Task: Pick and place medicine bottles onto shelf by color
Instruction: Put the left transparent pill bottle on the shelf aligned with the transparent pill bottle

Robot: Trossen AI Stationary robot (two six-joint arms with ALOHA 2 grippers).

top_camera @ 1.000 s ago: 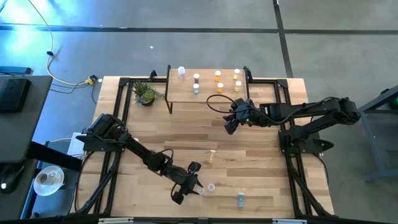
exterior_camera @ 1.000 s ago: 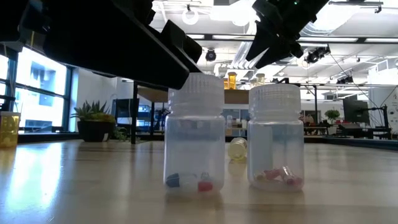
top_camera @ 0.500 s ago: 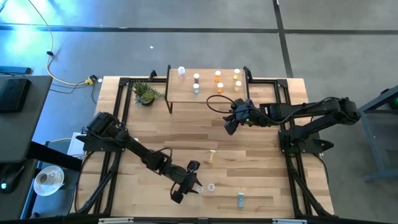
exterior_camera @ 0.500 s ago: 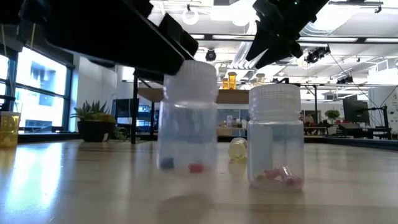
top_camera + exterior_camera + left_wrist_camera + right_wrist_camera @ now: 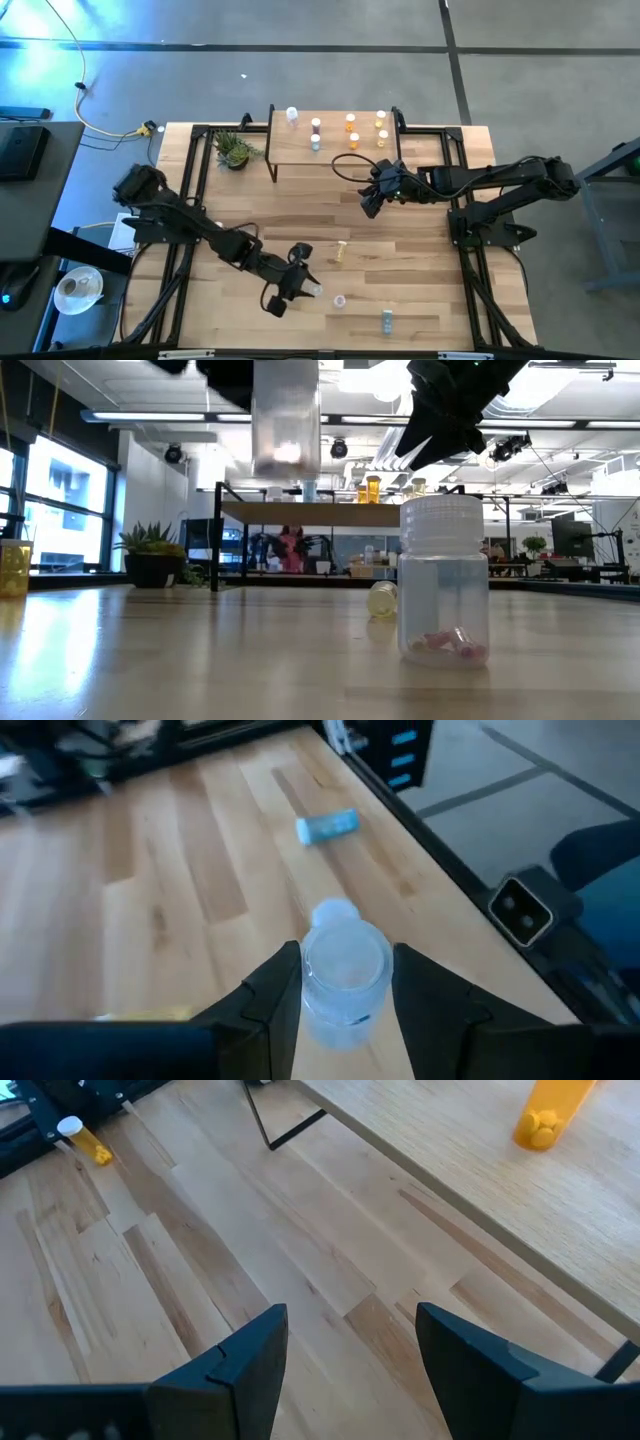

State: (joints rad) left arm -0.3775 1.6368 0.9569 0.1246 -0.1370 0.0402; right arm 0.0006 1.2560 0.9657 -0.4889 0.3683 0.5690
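Bottles are what I am sorting, and the wooden table point(image 5: 300, 225) under me is the largest thing here, its planks running between black rails. At its far edge stands the shelf point(image 5: 335, 150), a low light-wood board on thin black legs, with several small bottles already on top, a white one point(image 5: 292, 115) at one end and orange ones point(image 5: 351, 122) toward the other. A small potted plant point(image 5: 235, 150) sits just beside the shelf.

My left arm stretches low across the near half of the table, and my left gripper point(image 5: 296, 284) pinches a clear bottle point(image 5: 345, 970) between its fingers, lifted off the wood. My right gripper point(image 5: 372, 198) hangs in front of the shelf, its fingers point(image 5: 245, 1365) spread with nothing between them.

On the table lie a yellow bottle point(image 5: 341, 250), a clear one point(image 5: 340, 300) standing near my left gripper, and a teal one point(image 5: 386, 320) by the near edge. Beyond the table is an open room with ceiling lights and tall windows.
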